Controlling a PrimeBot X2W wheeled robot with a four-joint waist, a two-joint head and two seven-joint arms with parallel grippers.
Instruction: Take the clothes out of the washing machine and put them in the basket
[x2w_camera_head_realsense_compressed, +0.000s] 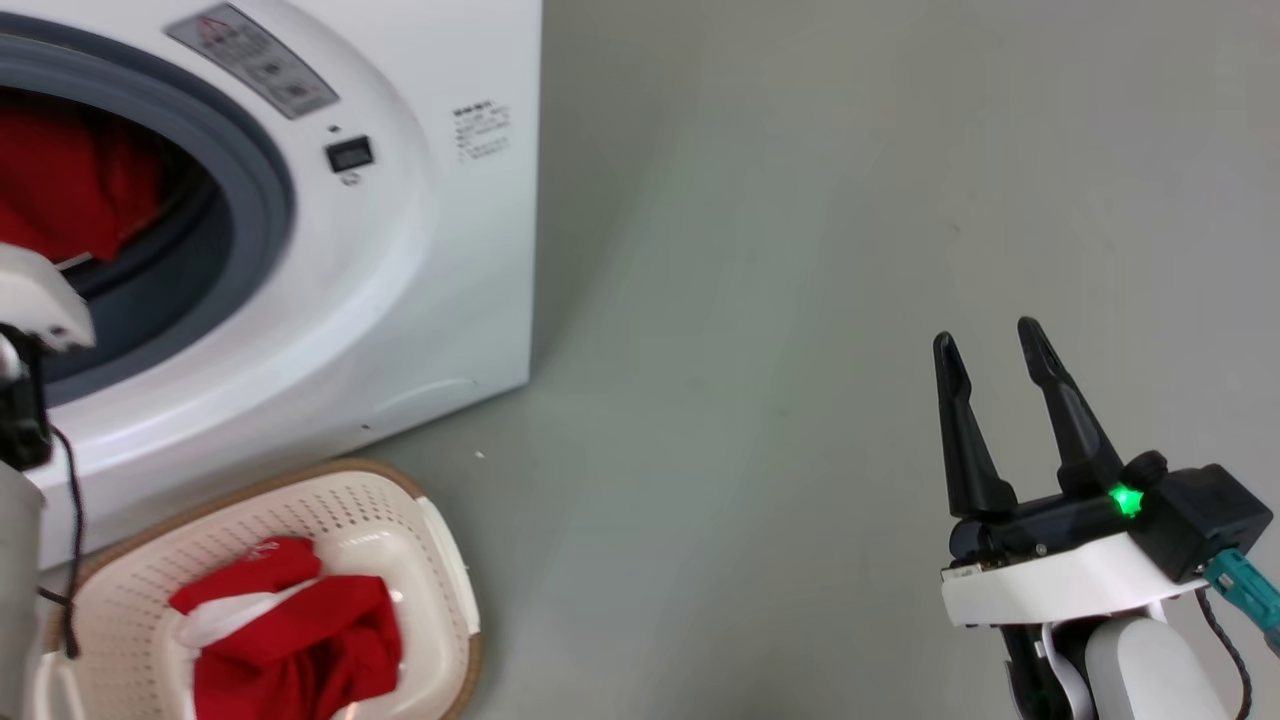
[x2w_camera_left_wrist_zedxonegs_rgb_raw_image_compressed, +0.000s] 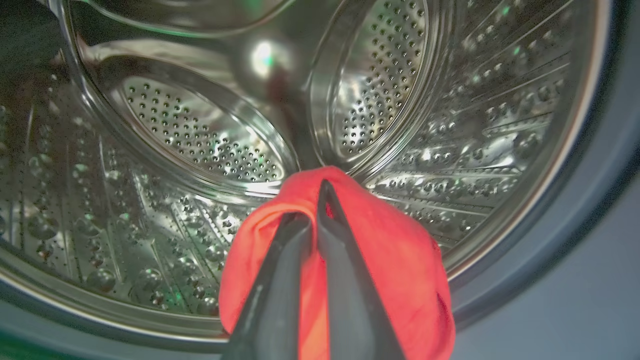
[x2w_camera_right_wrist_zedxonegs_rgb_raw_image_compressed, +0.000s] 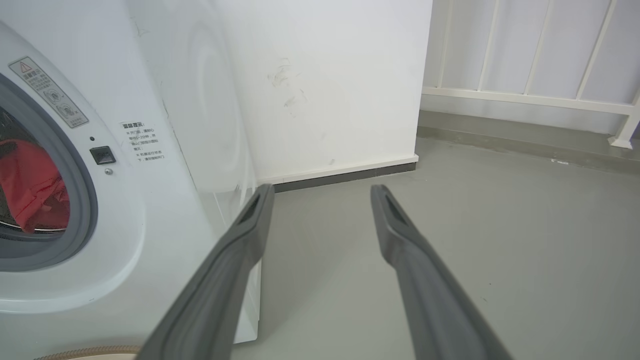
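A red garment was pinched by the left gripper, whose two fingers were pressed together on a fold of it. The garment was held up at the front edge of the drum, close to the grey rim of the machine, and it hung down around the fingers. It was likely gripped high so that it could be lifted over the rim without being caught. Shiny steel with small holes was seen behind it, but the part of the drum under the garment was hidden. The basket was set on the floor just below the front of the machine, likely so that each thing needed to be carried only a short way down. Some red cloth and a bit of white cloth were piled in it, toward its near edge. The right gripper was held well apart from the machine, over the bare floor, with its fingers spread and nothing between them. It was likely kept there to be out of the way. The job was judged to be partly done. A slow pull out and down to the basket was thought to be needed next.
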